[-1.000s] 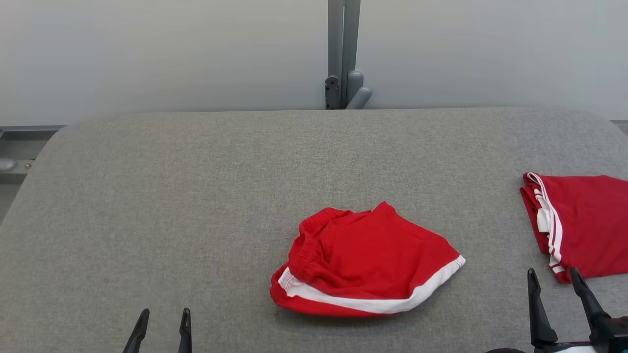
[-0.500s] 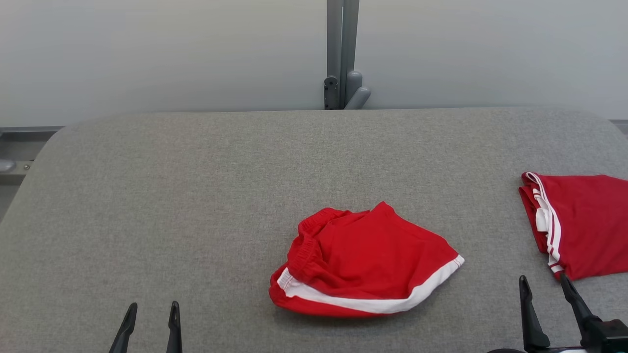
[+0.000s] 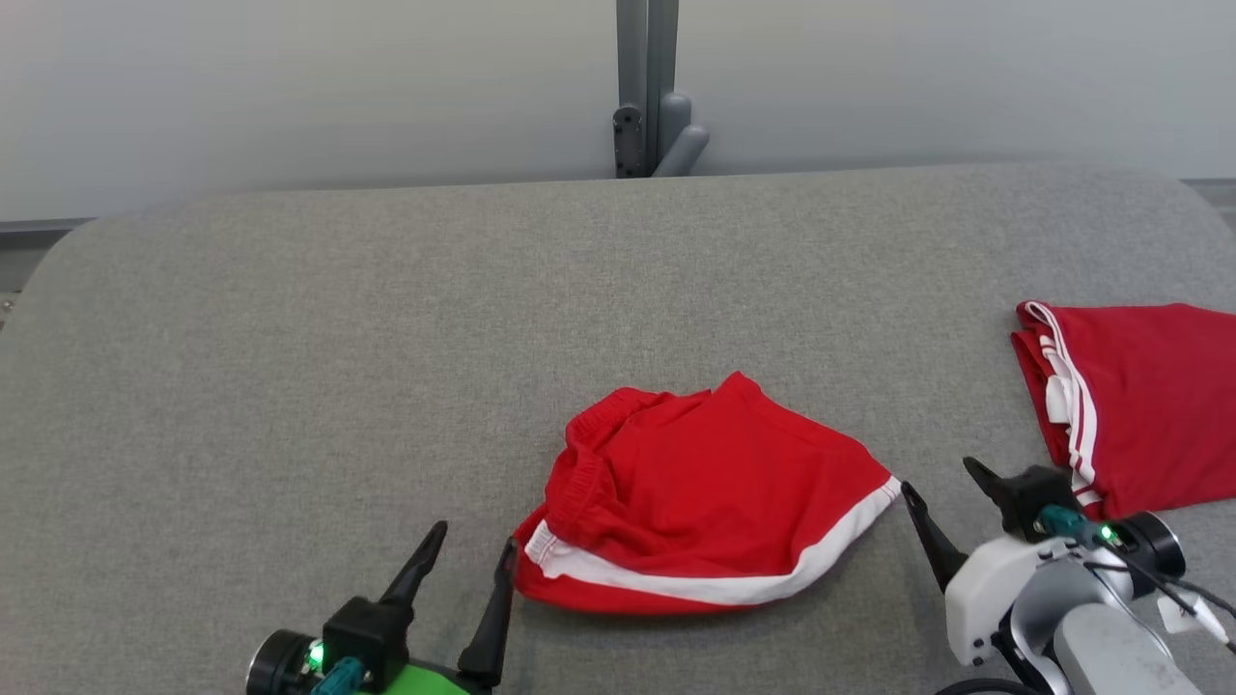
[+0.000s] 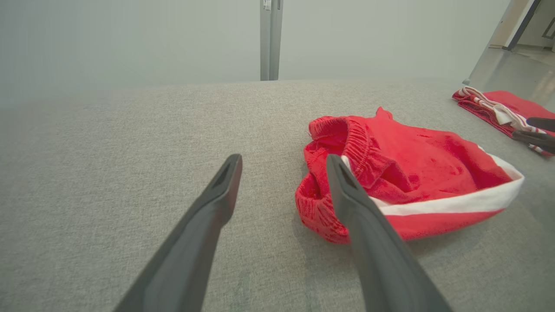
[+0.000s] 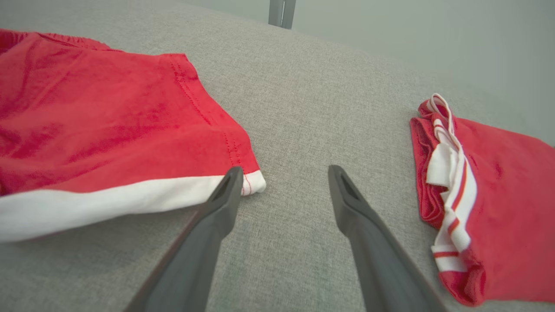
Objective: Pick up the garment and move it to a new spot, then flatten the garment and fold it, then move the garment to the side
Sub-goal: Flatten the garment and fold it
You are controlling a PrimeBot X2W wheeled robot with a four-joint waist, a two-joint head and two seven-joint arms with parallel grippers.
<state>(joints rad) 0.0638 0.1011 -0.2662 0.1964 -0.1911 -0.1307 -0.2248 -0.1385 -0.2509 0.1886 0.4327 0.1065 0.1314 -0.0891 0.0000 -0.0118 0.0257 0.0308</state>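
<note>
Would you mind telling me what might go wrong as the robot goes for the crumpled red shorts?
1. The right gripper, jaws open, sits between the white-trimmed corner of the shorts and the folded red garment; drifting right, it could snag that pile.
2. The left gripper, jaws open, is beside the bunched waistband; it may pinch only one layer, so the shorts could lift twisted.

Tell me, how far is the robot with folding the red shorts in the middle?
Just starting. One red garment lies folded at the right of the table, seemingly finished. The crumpled shorts lie loose; the left gripper and right gripper stand open on either side, holding nothing. Picking up, moving, flattening, folding and setting aside are left.
</note>
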